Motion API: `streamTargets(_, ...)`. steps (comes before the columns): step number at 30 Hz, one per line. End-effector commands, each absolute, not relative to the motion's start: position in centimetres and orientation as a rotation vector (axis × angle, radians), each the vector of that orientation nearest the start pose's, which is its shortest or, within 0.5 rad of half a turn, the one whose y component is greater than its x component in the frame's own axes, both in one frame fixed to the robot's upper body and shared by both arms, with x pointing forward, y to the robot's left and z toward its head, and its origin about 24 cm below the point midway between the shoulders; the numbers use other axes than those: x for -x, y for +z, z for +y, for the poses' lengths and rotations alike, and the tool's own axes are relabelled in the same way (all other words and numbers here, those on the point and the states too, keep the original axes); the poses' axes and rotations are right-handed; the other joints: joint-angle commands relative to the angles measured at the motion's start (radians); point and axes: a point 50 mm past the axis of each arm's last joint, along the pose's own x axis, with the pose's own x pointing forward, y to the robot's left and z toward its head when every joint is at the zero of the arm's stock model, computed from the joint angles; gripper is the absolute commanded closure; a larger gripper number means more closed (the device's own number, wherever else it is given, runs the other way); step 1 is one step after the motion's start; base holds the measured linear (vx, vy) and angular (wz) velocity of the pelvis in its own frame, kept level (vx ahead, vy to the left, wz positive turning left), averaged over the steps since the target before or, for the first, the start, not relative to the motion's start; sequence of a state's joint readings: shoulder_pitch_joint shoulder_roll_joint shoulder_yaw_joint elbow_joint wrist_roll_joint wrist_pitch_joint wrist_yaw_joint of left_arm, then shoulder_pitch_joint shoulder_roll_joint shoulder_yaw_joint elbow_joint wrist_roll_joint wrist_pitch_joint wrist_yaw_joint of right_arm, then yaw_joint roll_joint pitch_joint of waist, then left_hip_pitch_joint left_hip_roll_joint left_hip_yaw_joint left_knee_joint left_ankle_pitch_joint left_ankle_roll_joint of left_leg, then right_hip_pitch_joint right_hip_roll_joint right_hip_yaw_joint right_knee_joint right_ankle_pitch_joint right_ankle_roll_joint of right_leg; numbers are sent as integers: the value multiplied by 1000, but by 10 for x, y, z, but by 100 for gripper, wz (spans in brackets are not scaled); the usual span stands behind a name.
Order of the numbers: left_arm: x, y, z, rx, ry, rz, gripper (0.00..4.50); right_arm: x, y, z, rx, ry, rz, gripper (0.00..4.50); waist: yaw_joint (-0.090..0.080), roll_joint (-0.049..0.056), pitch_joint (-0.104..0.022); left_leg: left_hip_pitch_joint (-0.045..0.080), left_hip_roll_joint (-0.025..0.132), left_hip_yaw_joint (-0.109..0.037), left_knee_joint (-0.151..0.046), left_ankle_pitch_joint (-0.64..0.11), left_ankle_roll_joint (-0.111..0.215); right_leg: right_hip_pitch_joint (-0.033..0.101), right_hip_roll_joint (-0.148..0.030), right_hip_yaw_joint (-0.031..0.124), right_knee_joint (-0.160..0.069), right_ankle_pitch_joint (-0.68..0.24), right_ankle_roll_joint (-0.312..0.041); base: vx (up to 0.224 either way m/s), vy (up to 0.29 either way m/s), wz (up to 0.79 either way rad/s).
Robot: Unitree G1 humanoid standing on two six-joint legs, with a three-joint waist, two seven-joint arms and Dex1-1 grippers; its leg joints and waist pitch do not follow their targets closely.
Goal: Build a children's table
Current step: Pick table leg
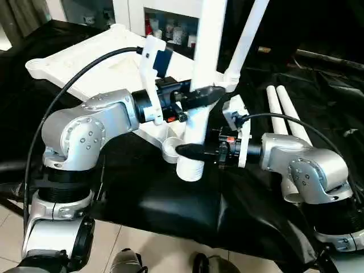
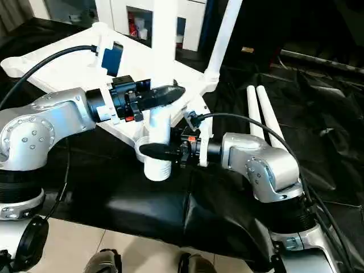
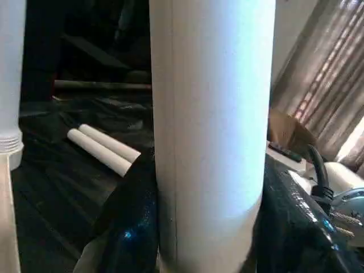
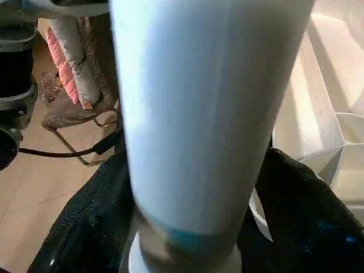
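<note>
Left eye view: both arms have one white leg (image 1: 200, 85) upright over the upturned table top (image 1: 85, 65) on the black-covered worktop (image 1: 170, 199). Left gripper (image 1: 200, 96) has its fingers clamped around the leg higher up; right gripper (image 1: 190, 151) grips it lower, just above the ribbed bottom end. Both wrist views show the tube wedged between the dark fingers (image 3: 133, 227), so it is grasped on both sides.

One leg (image 1: 245, 40) already stands in the right corner socket. Two more legs (image 1: 284, 114) lie side by side on the worktop, near the right arm. White cabinet (image 1: 165, 17) sits behind.

Step in hand, as I read it: seating the second leg in the near corner socket (image 1: 170, 149). The leg's bottom end looks just beside and in front of that socket, not in it; can't tell exactly from here.

Next move calls for lining the ribbed end over the socket's hole, keeping the leg plumb, then lowering and turning it in. The top may slide under the push.
</note>
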State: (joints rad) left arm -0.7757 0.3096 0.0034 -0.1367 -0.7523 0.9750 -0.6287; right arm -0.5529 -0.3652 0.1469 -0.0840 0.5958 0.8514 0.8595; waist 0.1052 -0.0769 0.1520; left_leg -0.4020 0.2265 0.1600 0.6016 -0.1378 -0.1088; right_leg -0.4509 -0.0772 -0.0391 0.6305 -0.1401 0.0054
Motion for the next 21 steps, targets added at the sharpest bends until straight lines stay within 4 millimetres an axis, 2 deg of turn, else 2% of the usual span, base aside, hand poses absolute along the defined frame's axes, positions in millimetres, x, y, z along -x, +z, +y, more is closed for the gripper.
streamTargets(1, -297, 228, 81, 187, -1233, 77, 266, -290, 146, -95, -157, 1283, 306, 126, 3, 12, -116, 16, -17, 19, -61, -190, -43, 73, -30, 22, -63, -244, -161, 0, 0, 0)
streamTargets(8, -297, 228, 82, 188, -1234, 72, 266, -290, 145, -94, -174, 1279, 310, 126, 6, 14, -117, 17, -18, 19, -61, -188, -43, 73, -30, 22, -63, -237, -163, 0, 0, 0)
streamTargets(13, -298, 230, 81, 193, -1231, 65, 266, -290, 143, -95, -190, 1275, 313, 187, 8, 16, -118, 18, -17, 18, -61, -187, -44, 74, -29, 22, -61, -219, -168, 0, 0, 0)
streamTargets(15, -298, 230, 81, 195, -1232, 64, 266, -290, 143, -95, -194, 1271, 313, 201, 9, 19, -118, 18, -17, 18, -61, -190, -45, 74, -30, 22, -60, -218, -170, 0, 0, 0)
streamTargets(21, -299, 233, 81, 202, -1233, 54, 266, -291, 143, -95, -207, 1263, 307, 249, 9, 18, -118, 18, -17, 18, -61, -192, -46, 74, -30, 22, -61, -222, -170, 0, 0, 0)
